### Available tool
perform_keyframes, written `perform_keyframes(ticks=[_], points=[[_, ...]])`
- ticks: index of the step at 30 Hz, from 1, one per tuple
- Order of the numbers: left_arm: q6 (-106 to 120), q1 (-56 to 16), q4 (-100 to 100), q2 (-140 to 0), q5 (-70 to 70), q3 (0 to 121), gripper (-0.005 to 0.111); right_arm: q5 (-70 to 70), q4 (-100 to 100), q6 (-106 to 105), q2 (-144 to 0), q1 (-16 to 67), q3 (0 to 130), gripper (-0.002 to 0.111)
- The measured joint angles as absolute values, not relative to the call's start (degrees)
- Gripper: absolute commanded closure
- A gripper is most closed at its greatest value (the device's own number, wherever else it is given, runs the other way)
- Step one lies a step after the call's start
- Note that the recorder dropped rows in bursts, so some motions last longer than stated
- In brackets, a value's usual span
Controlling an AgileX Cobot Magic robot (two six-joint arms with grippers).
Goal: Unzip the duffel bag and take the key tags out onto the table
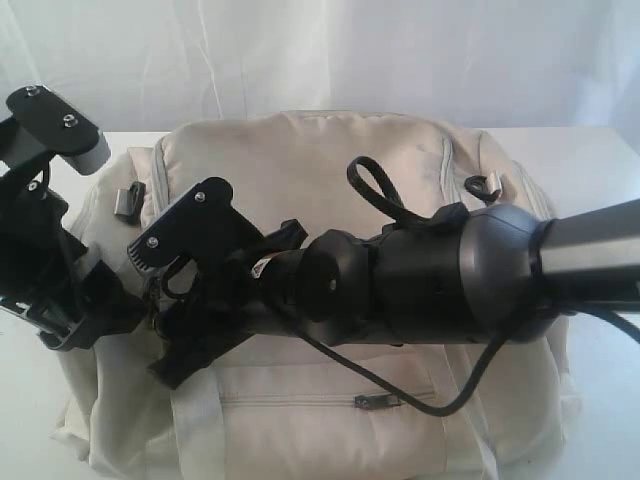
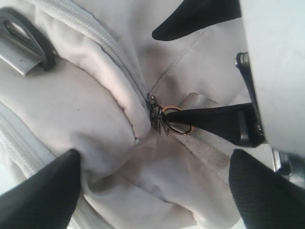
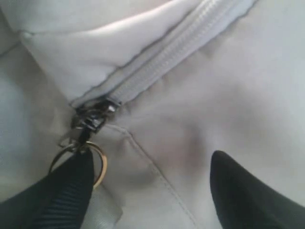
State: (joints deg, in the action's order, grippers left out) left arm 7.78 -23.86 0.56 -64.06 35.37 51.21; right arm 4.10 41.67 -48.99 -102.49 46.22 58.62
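White table (image 1: 600, 170), duffel bag (image 1: 300, 160) mid-frame.
Your left gripper (image 2: 155, 188) and right gripper (image 3: 157, 191) gape empty; right fingertip (image 3: 66, 191) touches zipper ring (image 3: 102, 163).

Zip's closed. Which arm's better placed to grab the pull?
Right, probably. The right pincer is open with one fingertip against the ring of the zipper pull on the duffel bag. The left pincer is open too, but its tips sit short of the pull.
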Motion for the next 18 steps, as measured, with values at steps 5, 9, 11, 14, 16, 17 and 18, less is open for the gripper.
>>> perform_keyframes(ticks=[5, 9, 11, 14, 16, 17, 18], points=[[7.78, -23.86, 0.56, -64.06, 35.37, 51.21, 0.022, 3.22, 41.67, -48.99, -102.49, 46.22, 58.66, 0.047], [7.78, -23.86, 0.56, -64.06, 35.37, 51.21, 0.022, 1.39, 41.67, -48.31, -102.49, 46.22, 58.66, 0.057], [7.78, -23.86, 0.56, -64.06, 35.13, 51.21, 0.022, 0.7, 41.67, -47.68, -102.49, 46.22, 58.66, 0.062], [7.78, -23.86, 0.56, -64.06, 34.89, 51.21, 0.022, 0.45, 41.67, -46.81, -102.61, 46.22, 58.66, 0.068], [7.78, -23.86, 0.56, -64.06, 34.78, 51.21, 0.022, 0.45, 41.67, -46.58, -102.86, 46.22, 58.66, 0.073], [7.78, -23.86, 0.56, -64.06, 34.78, 51.21, 0.022, 0.45, 41.67, -46.58, -103.12, 46.22, 58.66, 0.078], [7.78, -23.86, 0.56, -64.06, 34.78, 51.21, 0.022, 0.59, 41.67, -46.55, -103.58, 46.22, 58.75, 0.084]])
